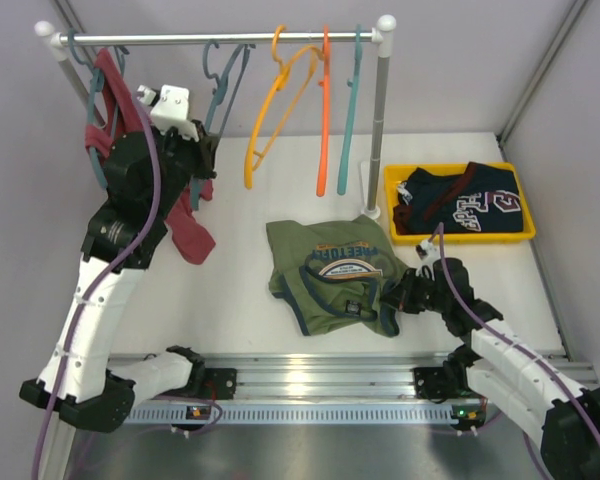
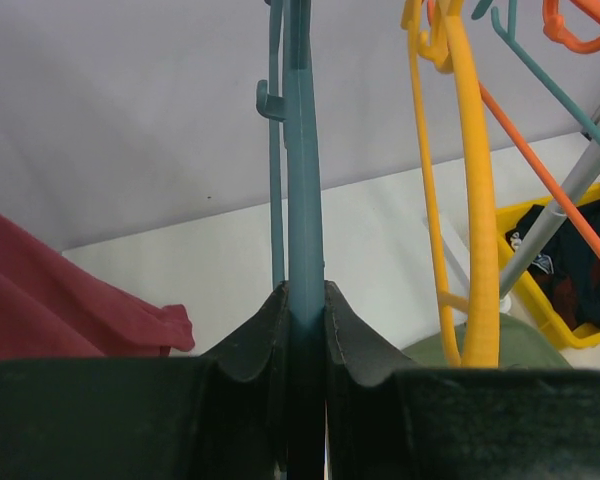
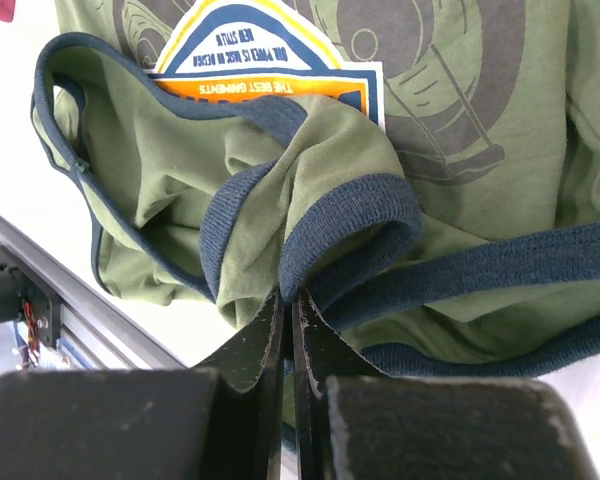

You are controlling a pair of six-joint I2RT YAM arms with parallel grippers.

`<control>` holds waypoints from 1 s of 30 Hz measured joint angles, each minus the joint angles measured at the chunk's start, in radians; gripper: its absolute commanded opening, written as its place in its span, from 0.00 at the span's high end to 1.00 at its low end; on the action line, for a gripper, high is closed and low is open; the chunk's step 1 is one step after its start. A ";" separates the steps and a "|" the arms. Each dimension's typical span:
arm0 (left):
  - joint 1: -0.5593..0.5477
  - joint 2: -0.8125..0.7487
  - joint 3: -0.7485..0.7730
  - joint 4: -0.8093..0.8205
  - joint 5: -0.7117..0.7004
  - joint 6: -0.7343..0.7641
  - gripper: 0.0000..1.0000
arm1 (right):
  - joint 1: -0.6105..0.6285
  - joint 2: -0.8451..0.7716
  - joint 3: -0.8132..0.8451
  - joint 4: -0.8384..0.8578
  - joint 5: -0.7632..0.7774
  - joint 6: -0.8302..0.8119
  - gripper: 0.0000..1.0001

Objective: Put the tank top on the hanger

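A: What are the grippers holding?

B: The left gripper (image 2: pixel 305 300) is clamped shut on the stem of the blue-grey hanger (image 2: pixel 302 150). In the overhead view that is at ten o'clock, just under the rail (image 1: pixel 230 38). The right gripper (image 3: pixel 290 305) pinches a fold of dark trim on the green tank top (image 3: pixel 160 180), which lies crumpled at the centre of the table (image 1: pixel 240 270).

A: What could go wrong?

B: Four things, in my judgement. The pinch is on a thin rolled edge (little cloth in the grip), so a lift could let it slip. The top is bunched, so its neck opening may not spread for the hanger's shoulder. And the yellow hanger (image 2: pixel 470 200) hangs just beside the held one, at its three o'clock, where a sideways pull could snag it. A red top (image 1: pixel 185 225) also drapes close to the left arm (image 1: pixel 110 230) and might be dragged.

A: And the surroundings?

B: The tabletop is white, with pale grey walls (image 1: pixel 460 70) around it. The rail runs across twelve o'clock and also carries an orange hanger (image 1: pixel 324 120). A yellow bin (image 1: pixel 450 238) of dark clothes (image 1: pixel 465 205) sits at two o'clock.
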State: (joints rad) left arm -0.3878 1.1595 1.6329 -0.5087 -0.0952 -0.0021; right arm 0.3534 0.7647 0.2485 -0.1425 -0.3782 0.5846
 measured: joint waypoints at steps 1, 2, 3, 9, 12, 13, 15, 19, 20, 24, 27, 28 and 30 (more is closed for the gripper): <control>0.000 -0.024 -0.024 0.000 -0.002 -0.006 1.00 | 0.000 0.002 0.000 0.000 -0.001 0.000 1.00; 0.000 -0.046 -0.043 -0.002 -0.003 -0.012 1.00 | 0.000 0.003 0.000 0.000 -0.002 0.000 1.00; 0.000 -0.066 -0.065 -0.002 -0.003 -0.019 1.00 | 0.000 0.004 0.000 0.000 -0.002 -0.001 1.00; 0.000 -0.190 -0.248 -0.018 0.002 -0.067 1.00 | 0.000 0.004 0.000 -0.005 -0.002 -0.006 1.00; 0.000 -0.257 -0.370 -0.043 0.006 -0.101 1.00 | 0.000 0.004 0.003 -0.008 -0.002 -0.008 1.00; 0.000 -0.286 -0.417 -0.048 0.013 -0.113 1.00 | 0.000 0.005 0.005 -0.011 -0.002 -0.008 1.00; 0.000 -0.330 -0.481 -0.074 0.032 -0.134 1.00 | 0.000 0.010 0.017 -0.022 -0.002 -0.008 1.00; 0.000 -0.407 -0.565 -0.118 0.085 -0.172 1.00 | 0.000 0.019 0.050 -0.034 -0.002 -0.008 1.00; 0.000 -0.423 -0.581 -0.123 0.105 -0.183 1.00 | 0.000 0.023 0.055 -0.035 -0.002 -0.008 1.00; 0.000 -0.477 -0.652 -0.139 0.210 -0.224 1.00 | 0.000 0.057 0.090 -0.045 -0.014 0.001 1.00; 0.000 -0.519 -0.707 -0.156 0.280 -0.249 1.00 | 0.000 0.079 0.117 -0.045 -0.029 0.016 1.00; 0.000 -0.531 -0.719 -0.165 0.299 -0.258 1.00 | 0.000 0.086 0.128 -0.045 -0.035 0.021 1.00; 0.000 -0.557 -0.739 -0.169 0.348 -0.270 1.00 | 0.000 0.104 0.154 -0.045 -0.042 0.029 1.00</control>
State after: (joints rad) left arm -0.3878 0.6029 0.8940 -0.6781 0.2531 -0.2718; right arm 0.3534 0.8684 0.4030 -0.1875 -0.4206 0.6140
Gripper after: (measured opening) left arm 0.181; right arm 0.012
